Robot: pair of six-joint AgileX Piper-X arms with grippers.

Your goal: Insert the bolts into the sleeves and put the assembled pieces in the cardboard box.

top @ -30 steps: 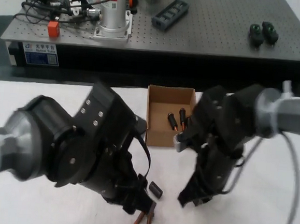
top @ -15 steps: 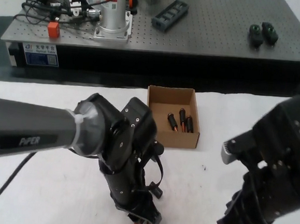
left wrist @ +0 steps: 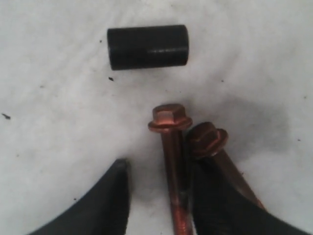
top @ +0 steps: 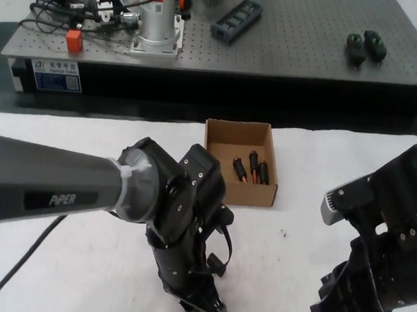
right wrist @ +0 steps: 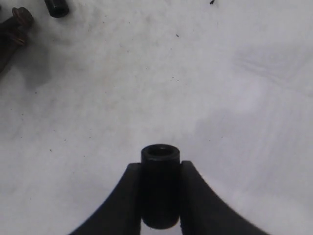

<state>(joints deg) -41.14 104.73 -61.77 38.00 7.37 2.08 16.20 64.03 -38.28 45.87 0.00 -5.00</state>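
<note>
Your right gripper [right wrist: 160,167] is clamped on a sleeve [right wrist: 160,196], bore facing out prob. to take a bolt, while your left gripper [left wrist: 159,169] stands wide astride one bolt [left wrist: 169,118] on the white surface [left wrist: 58,122], w/ a spare sleeve [left wrist: 148,47] near it.

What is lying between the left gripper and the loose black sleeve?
Two copper bolts, heads toward the sleeve, then a strip of bare white cloth, seen in the left wrist view.

White bench [top: 353,156]: cardboard box [top: 238,194], bolts [left wrist: 169,119], sleeve [left wrist: 148,47]
</note>
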